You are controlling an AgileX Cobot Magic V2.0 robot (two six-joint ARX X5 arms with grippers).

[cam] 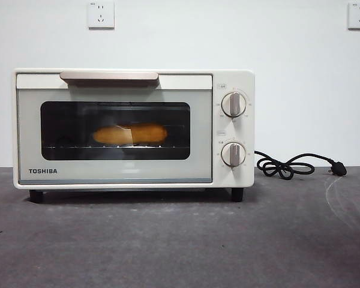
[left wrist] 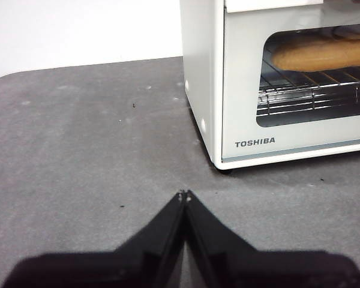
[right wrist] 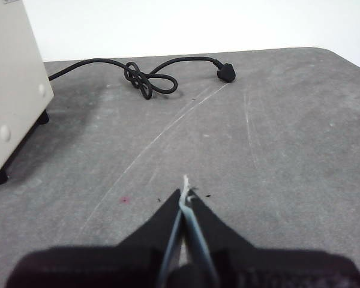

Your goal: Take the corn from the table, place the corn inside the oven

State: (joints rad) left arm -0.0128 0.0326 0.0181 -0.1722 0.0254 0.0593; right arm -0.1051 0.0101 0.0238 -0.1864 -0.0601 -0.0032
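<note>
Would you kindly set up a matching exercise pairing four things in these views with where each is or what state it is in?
Things:
1. corn
2. oven door
3. power cord
4. left tool

States:
A. shut, holding nothing
B. lying unplugged on the table
C. closed
D. on the rack behind the glass

Pairs: 1-D, 2-C, 3-B, 4-A

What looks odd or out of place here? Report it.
Little stands out. The corn lies on the rack inside the oven, whose door is closed. The oven's black cord lies knotted and unplugged on the table. Pale scratch streaks mark the table near the right gripper. Both grippers, the left gripper included, are shut and empty.
</note>
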